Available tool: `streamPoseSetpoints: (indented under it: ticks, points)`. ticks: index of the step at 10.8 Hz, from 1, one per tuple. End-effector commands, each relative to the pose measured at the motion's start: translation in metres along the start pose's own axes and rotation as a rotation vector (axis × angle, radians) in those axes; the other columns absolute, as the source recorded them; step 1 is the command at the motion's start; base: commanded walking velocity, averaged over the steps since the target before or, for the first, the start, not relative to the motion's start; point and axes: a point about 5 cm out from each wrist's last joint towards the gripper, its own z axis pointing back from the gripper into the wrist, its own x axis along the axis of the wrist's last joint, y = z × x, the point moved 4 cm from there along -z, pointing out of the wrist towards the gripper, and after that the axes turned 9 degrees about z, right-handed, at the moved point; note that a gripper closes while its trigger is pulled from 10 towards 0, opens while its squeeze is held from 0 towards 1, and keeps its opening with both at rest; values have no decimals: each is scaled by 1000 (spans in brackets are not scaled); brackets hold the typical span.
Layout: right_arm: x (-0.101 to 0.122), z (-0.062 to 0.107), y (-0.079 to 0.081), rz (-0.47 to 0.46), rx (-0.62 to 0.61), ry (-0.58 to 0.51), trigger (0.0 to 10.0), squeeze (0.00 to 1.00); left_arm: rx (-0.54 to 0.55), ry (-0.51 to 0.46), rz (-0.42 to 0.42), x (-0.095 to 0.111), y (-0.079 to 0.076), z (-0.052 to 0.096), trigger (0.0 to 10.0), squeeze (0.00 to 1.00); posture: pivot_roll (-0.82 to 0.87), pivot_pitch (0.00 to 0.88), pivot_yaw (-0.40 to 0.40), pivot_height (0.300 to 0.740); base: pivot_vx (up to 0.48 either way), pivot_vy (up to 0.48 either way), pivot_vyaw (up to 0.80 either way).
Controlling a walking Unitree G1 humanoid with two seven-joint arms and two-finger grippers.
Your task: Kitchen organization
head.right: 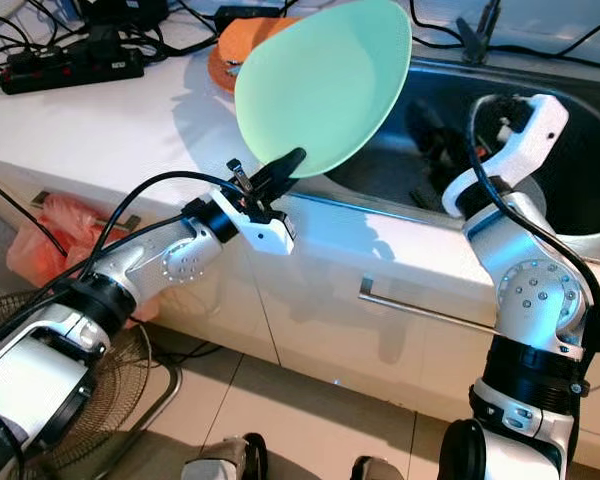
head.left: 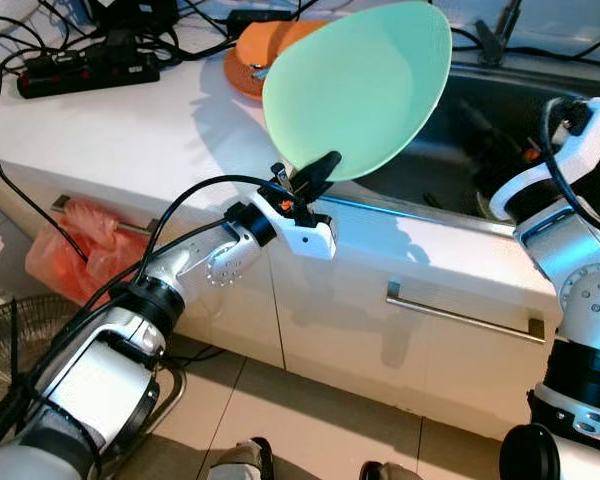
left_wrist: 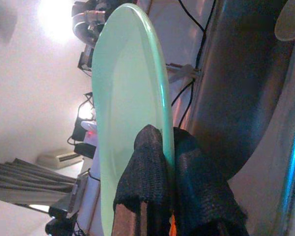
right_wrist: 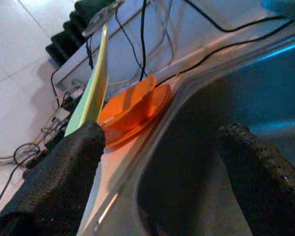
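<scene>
Left eye view: the left gripper (head.left: 305, 183) pinched the lower rim of the green plate (head.left: 365, 85), held tilted above the white counter (head.left: 130, 130) at the sink's (head.left: 460, 150) 9 o'clock edge. The plate hid most of the orange dishes (head.left: 255, 50) at its 10 o'clock. Sink contents were dark and indistinct.

Right eye view: the right gripper (head.right: 435, 125) hung over the sink; its fingers were hard to make out.

Left wrist view: both black fingers (left_wrist: 142, 182) clamped the plate edge-on.

Right wrist view: the right gripper's fingers (right_wrist: 64, 182) stood spread apart, gripping nothing, over the basin; the orange dishes lay stacked beyond the rim.
</scene>
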Motion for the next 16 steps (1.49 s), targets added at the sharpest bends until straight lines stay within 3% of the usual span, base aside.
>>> streamPoseSetpoints:
  ticks: [1, 4, 5, 6, 10, 11, 12, 13, 14, 16]
  points:
    - [12, -1, 3, 15, 4, -40, 10000, 0, 27, -37, -19, 5, 8, -6, 0, 0, 0, 123, 71, 740, 0, 0, 0]
    - [0, -3, 17, -66, 81, 8, 10000, 0, 32, -54, -15, 10, 7, -11, 0, 0, 5, 124, 66, 740, 0, 0, 0]
    - [-5, -4, 39, -115, 208, 42, 10000, 0, 35, -83, 0, 19, 2, -17, 0, 0, 1, 125, 74, 740, 0, 0, 0]
    - [-8, -5, 45, -107, 249, 64, 10000, 0, 33, -99, 4, 23, 0, -19, 0, 0, 0, 125, 76, 740, 0, 0, 0]
    - [-12, -15, 46, -9, 327, 141, 10000, 0, 34, -155, 7, 33, 1, -22, 0, 0, 4, 128, 79, 740, 0, 0, 0]
    - [-11, -19, 43, 11, 323, 146, 9569, 0, 40, -170, 13, 35, 1, -21, 0, 0, 7, 129, 79, 740, 0, 0, 0]
    - [-10, -29, 31, 29, 300, 160, 5137, 0, 57, -186, 19, 36, 4, -16, 0, 0, 10, 130, 79, 740, 0, 0, 0]
    - [-8, -34, 24, 32, 283, 164, 1961, 0, 60, -193, 19, 36, 5, -14, 0, 0, 14, 132, 78, 740, 0, 0, 0]
    - [-8, -37, 16, 46, 273, 174, 0, 0, 62, -209, 24, 38, 5, -11, 0, 0, 18, 133, 77, 740, 0, 0, 0]
    - [-4, -48, -6, 67, 221, 173, 0, 0, 75, -252, 59, 48, 5, -8, 0, 0, 28, 132, 70, 740, 0, 0, 0]
